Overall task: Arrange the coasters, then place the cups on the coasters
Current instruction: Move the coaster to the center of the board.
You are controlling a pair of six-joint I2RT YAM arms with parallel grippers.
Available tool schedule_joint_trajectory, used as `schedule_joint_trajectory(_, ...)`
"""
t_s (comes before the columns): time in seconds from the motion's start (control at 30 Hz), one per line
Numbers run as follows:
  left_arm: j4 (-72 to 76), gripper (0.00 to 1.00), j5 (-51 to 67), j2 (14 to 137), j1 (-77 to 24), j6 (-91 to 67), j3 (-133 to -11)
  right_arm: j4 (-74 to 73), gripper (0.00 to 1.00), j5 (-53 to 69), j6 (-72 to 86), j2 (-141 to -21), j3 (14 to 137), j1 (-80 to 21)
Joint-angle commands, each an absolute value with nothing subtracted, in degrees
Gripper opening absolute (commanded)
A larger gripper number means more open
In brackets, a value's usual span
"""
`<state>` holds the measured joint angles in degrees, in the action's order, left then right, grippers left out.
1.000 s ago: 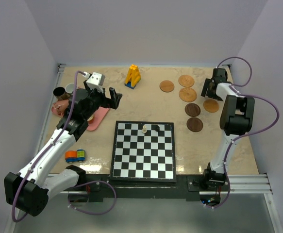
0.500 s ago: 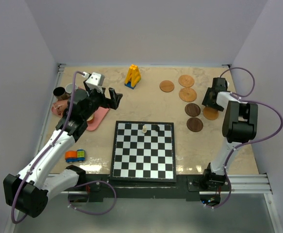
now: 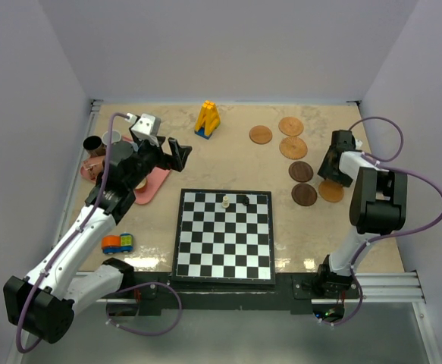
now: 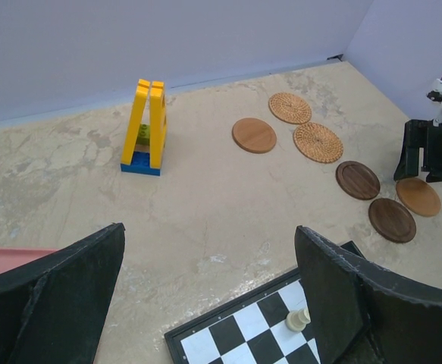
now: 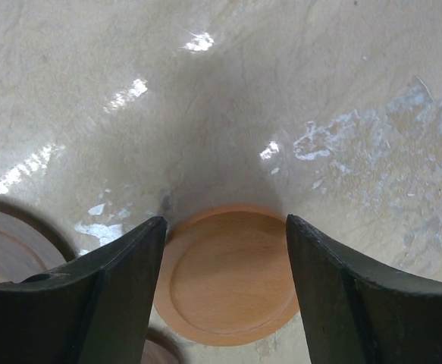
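Tan coaster (image 5: 228,277) between parted fingers (image 5: 114,296) of right claw (image 5: 224,221), grip unclear

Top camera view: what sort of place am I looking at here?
Most likely a robot lab test cell: two arms bolted to the near edge of a marble-look table, plain walls boxing it in, and mismatched props such as a chessboard, toy blocks and coasters.
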<state>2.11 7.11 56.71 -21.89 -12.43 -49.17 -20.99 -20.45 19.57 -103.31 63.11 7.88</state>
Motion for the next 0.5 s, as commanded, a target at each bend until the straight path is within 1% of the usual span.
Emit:
schedule_joint_trajectory(0.0,5.10,0.98,8.17,55.28,-22.15,-13.71,-48.96,-28.73,0.68,-25.23,20.65,-102.22,62.67,7.91)
schedule_joint_trajectory(0.13,5.18,0.98,8.26,54.93,-22.15,-13.80,-48.87,-30.05,0.67,-25.05,20.74,-101.43,62.49,7.74)
schedule_joint_trajectory(0.47,5.19,0.98,8.00,54.67,-22.06,-13.80,-48.87,-36.03,0.67,-19.52,21.62,-100.55,64.51,6.94)
